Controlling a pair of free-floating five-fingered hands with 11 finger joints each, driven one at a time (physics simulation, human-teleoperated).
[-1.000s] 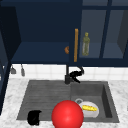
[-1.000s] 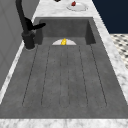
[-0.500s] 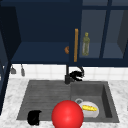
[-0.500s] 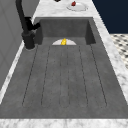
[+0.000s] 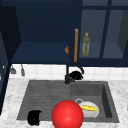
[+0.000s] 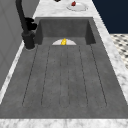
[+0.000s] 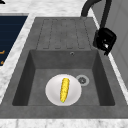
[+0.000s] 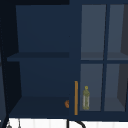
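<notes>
Foreground, front view: a red sphere [image 5: 67, 115] sits lowest in frame, before the front edge of the sink [image 5: 110, 100]. Just left of it the left hand [image 5: 34, 117] hangs idle at the front edge of the ribbed drainboard [image 5: 42, 95]; its state cannot be told. The marble surface [image 5: 10, 100] borders the sink.

Basin: a white plate [image 7: 51, 93] lies on the floor beside the drain [image 7: 82, 80]. On it rests a corn cob [image 7: 64, 89]. The cob's long axis runs nearly side to side across the plate, slightly slanted, with one end towards the drain side.

Back rim: the black faucet [image 6: 21, 15] stands upright, so its long axis is vertical. Its spout arches over and points down towards the basin. The right hand [image 7: 105, 40] is beside the faucet's lower column, well clear of the down-turned end of the spout; whether it is clenched or released cannot be told.

Judgement: the work in hand is at the faucet, at the stage before contact with the spout end. Any further move calls for a confirmed hold on the spout end and a swing about the vertical column.

Beyond: the wall cabinet [image 5: 45, 30] stands open, with an orange door handle [image 5: 76, 45], a small orange item [image 5: 66, 50] on the shelf and an upright olive bottle [image 5: 86, 47] behind glass.
</notes>
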